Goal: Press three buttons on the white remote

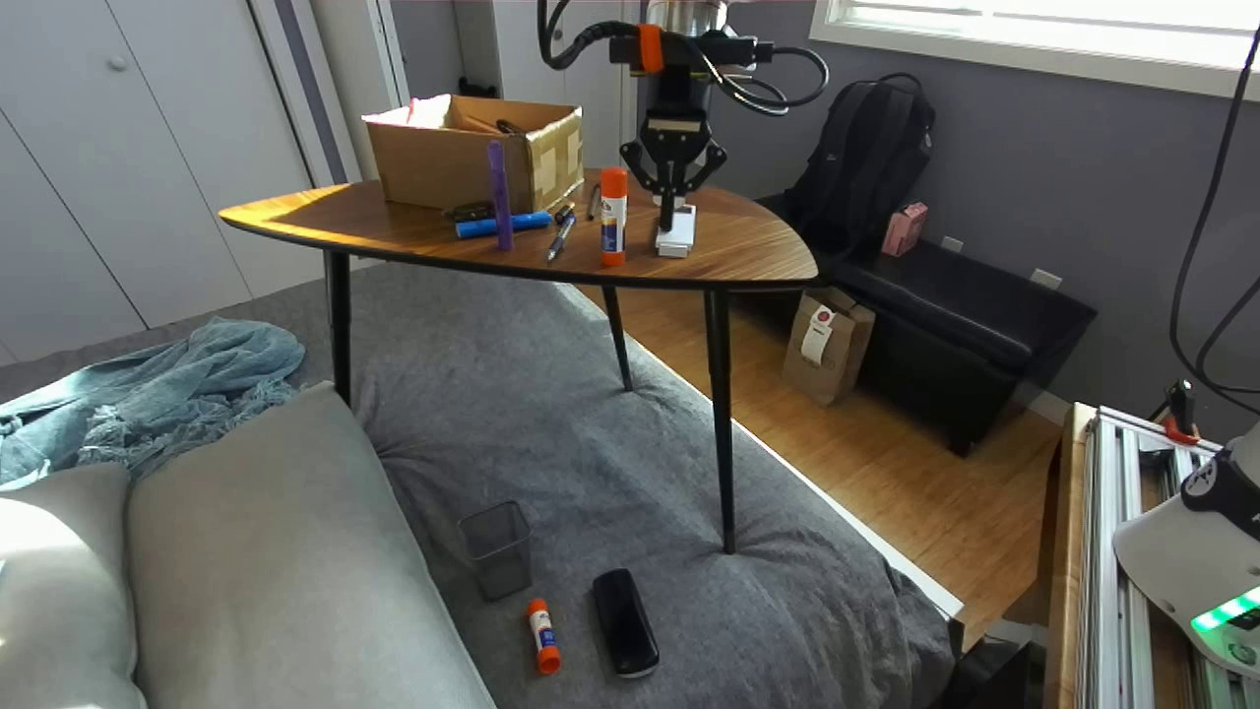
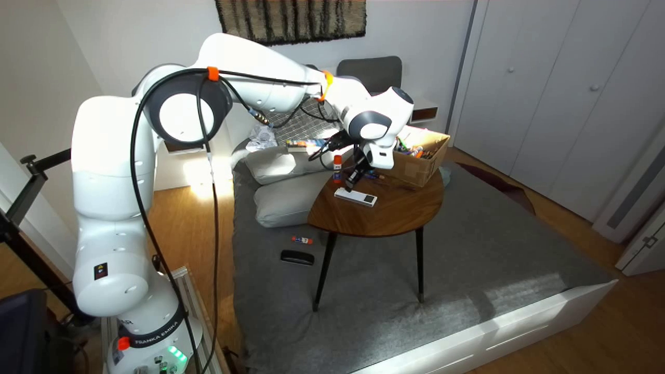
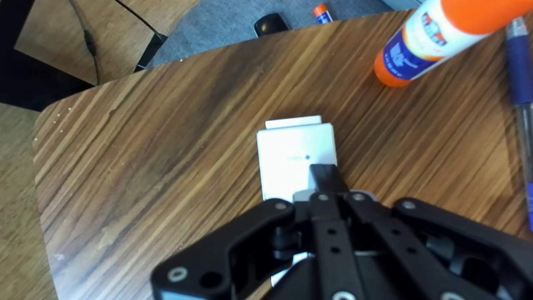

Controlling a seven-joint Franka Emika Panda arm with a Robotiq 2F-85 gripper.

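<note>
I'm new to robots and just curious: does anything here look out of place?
Yes: the brown wooden three-legged table stands on the grey fabric-covered bed, which seems an unusual spot. An orange-capped glue stick and a black oblong object also lie there.

You are in a home, in a bedroom. In an exterior view, you can see a big gray bed (image 2: 509, 249) across the middle of the frame, with soft pillows (image 2: 288, 200) left of the middle. A striped rug (image 2: 293, 21) hangs at the top. White closet doors (image 2: 576, 114) stand at the upper right.
</note>
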